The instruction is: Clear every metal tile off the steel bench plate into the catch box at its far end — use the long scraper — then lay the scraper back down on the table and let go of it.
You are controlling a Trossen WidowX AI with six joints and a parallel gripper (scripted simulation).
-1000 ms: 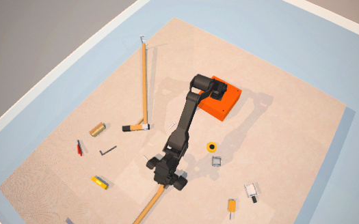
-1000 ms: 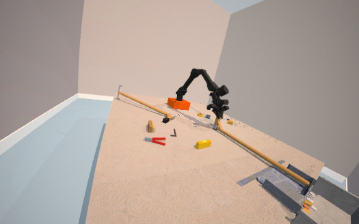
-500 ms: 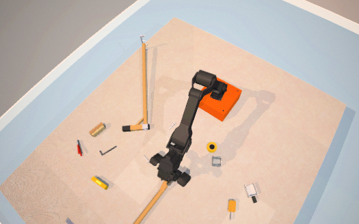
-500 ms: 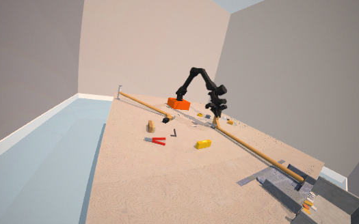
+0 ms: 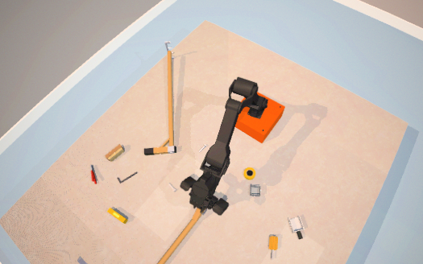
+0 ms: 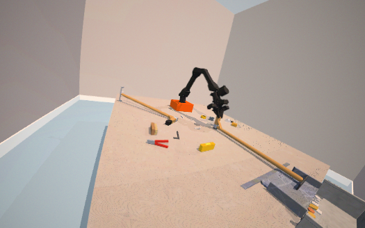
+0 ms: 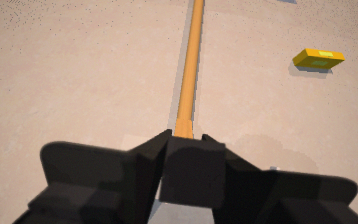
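My gripper (image 5: 199,209) (image 6: 217,116) (image 7: 186,136) is shut on the near end of the long scraper, whose orange handle (image 5: 179,237) (image 6: 258,149) (image 7: 190,70) slopes away to the steel plate. The scraper's dark blade (image 6: 300,183) is at the plate, short of the box. The steel bench plate (image 6: 286,183) has raised side walls. Several white and orange tiles (image 6: 313,206) are bunched where the plate meets the grey catch box (image 6: 347,199); I cannot tell which are inside the box. No tile shows on the plate behind the blade. The wrist view shows neither plate nor box clearly.
A second long orange-handled tool (image 5: 170,96) (image 6: 143,103) lies beyond the wooden block (image 5: 115,152) (image 6: 153,128). Red pliers (image 5: 93,175) (image 6: 160,144), a yellow block (image 5: 118,215) (image 6: 206,147) (image 7: 319,59), a hex key (image 5: 128,177) (image 6: 176,135) and a yellow ring (image 5: 245,173) are around the arm.
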